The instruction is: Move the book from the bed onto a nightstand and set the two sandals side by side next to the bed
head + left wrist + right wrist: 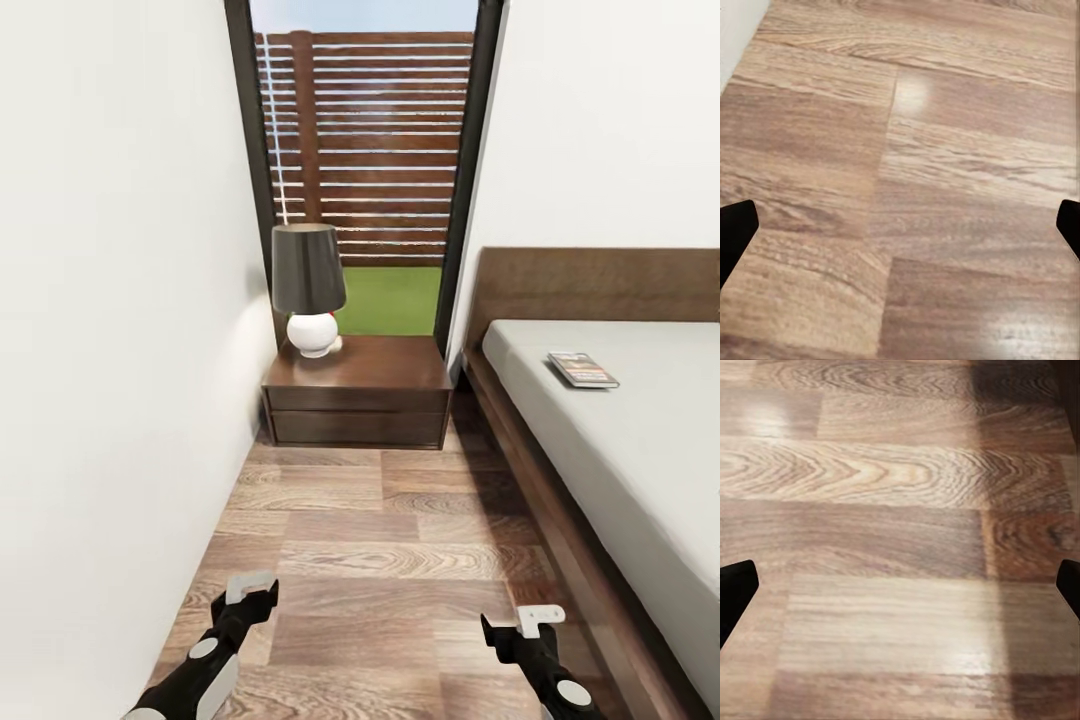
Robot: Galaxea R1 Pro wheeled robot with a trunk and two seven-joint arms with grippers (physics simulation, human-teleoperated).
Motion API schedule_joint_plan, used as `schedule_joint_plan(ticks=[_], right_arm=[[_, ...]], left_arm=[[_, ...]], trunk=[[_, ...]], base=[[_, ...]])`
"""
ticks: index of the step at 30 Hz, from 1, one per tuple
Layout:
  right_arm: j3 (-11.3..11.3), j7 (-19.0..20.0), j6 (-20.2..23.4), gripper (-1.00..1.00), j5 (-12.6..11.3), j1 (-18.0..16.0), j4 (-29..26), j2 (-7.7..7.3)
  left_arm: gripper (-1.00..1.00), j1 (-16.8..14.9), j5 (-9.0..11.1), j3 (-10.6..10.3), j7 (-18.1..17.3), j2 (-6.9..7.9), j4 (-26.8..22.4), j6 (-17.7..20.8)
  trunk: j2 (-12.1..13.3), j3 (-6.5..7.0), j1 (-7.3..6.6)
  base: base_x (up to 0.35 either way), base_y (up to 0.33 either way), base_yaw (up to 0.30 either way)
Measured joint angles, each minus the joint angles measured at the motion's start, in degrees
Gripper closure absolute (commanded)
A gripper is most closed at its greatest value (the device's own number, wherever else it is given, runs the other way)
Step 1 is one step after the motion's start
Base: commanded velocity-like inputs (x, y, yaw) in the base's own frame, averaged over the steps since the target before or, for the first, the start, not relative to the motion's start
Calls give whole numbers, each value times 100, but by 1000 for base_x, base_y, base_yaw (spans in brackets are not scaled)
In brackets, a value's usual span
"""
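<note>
Lying on bed (640,470): book (582,369).

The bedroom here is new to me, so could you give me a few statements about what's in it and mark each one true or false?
1. The book lies on the bed. True.
2. A lamp stands on the nightstand. True.
3. The right gripper is holding the book. False: it is open and empty, low over the wood floor.
4. The nightstand stands between the bed and the white wall. True.
5. The left gripper is shut on a lamp. False: its fingers are spread apart with nothing between them.
6. The book is standing upright against the headboard. False: it lies flat on the mattress.
</note>
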Motion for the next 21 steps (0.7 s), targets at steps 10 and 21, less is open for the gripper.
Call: schedule_joint_plan(ticks=[10, 21], right_arm=[[-36, -1, 16, -100, -4, 0, -141, -6], [-33, -49, 106, -100, 0, -5, -722, -11]], left_arm=[[-100, -1, -13, 5, -19, -13, -357, 196], [-100, -37, -43, -59, 10, -28, -2351, 2386]], trunk=[[13, 222, -26], [28, 466, -54]], base=[[0, 0, 0], [0, 0, 0]])
